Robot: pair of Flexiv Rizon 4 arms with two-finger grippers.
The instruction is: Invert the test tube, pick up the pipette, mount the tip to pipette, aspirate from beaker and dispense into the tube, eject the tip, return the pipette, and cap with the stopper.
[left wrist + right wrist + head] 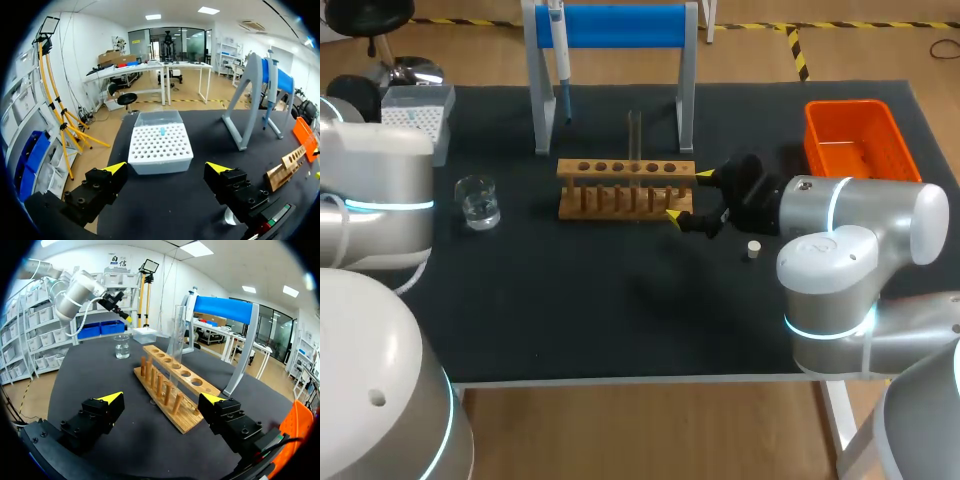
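Just ahead of right claw (pixel 162 397), test tube (pixel 174 340)

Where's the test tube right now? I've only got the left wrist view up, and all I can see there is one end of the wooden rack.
Observer: The test tube stands upright in a middle hole of the wooden rack.
Operator: Okay, is my right arm anywhere near it?
Observer: The right gripper is at the rack's right end. Its fingers are open and hold nothing, and it is clear of the tube.
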